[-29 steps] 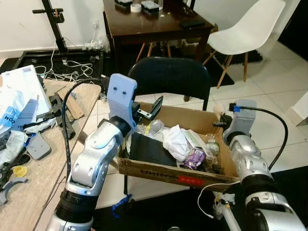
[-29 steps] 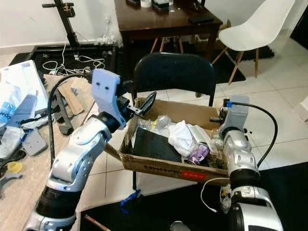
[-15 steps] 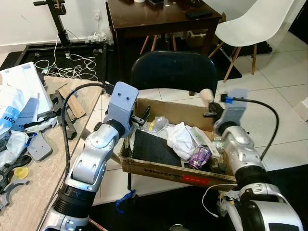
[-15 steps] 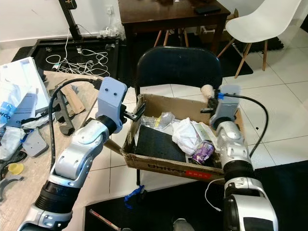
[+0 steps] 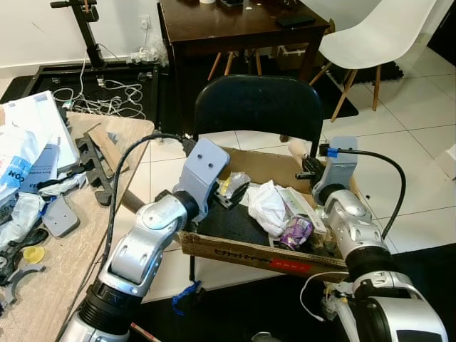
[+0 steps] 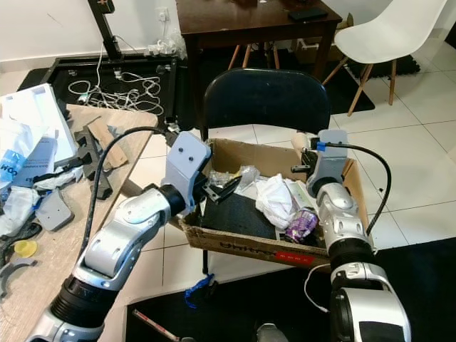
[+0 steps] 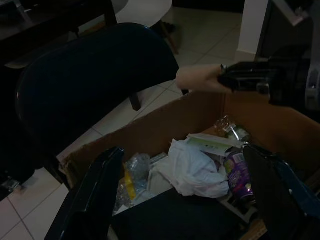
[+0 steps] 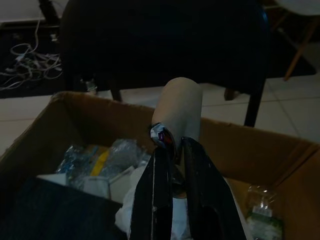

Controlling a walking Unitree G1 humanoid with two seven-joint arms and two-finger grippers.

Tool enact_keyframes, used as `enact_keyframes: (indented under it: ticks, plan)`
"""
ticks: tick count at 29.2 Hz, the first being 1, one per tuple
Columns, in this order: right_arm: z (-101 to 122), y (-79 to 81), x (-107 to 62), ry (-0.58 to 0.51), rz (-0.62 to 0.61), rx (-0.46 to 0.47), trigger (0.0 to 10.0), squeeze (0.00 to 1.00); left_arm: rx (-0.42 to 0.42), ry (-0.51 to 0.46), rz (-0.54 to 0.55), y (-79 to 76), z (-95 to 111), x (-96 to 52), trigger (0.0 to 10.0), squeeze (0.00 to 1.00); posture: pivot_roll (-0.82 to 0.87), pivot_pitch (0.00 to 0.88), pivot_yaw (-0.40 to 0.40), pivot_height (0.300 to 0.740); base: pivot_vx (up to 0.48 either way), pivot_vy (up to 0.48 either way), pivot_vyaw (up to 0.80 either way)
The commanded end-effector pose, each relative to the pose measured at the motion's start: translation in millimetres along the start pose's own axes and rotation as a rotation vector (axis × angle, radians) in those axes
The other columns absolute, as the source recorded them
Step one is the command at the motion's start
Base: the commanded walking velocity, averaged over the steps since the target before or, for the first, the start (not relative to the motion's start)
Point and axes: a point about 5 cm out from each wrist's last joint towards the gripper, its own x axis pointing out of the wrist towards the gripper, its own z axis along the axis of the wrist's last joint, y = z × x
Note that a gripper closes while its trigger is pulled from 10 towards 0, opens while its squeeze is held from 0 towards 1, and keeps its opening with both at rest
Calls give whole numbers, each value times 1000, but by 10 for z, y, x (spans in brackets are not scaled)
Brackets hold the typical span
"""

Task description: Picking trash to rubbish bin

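Note:
A cardboard box (image 5: 239,251) of trash rests on a black chair (image 5: 256,107). Inside it lie a crumpled white bag (image 5: 265,206), a purple can (image 5: 296,231), a flat black piece (image 5: 226,224) and a clear plastic bottle (image 5: 234,182). My left gripper (image 5: 231,196) is open, low over the box's left part, with nothing between its fingers (image 7: 100,190). My right gripper (image 8: 170,142) is shut on a beige cardboard tube (image 8: 177,102), held above the box's back right corner (image 5: 296,148).
A wooden table (image 5: 50,278) on my left carries papers, plastic bags and tools. Behind the chair stand a dark wood table (image 5: 228,28) and a white chair (image 5: 370,35). Cables (image 5: 100,100) lie on the floor by a black stand.
My left gripper has moved down over the box's contents. My right gripper has moved the tube across at about the same height.

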Motion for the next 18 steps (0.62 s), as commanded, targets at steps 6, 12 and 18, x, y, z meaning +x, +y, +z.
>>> enact_keyframes:
  ticks: [6,12,18]
  plan:
    - [-43,16,1,28,-21,-30,10000,0,-27,-38,23,14,46,-15,10000,0,33,195,39,740,0,0,0]
    - [34,63,16,-14,-30,-50,10000,0,-34,-28,41,28,34,-8,10000,0,30,190,37,740,0,0,0]
    - [20,117,3,-28,28,30,10000,251,-38,-41,63,48,49,4,10000,0,28,189,36,740,0,0,0]
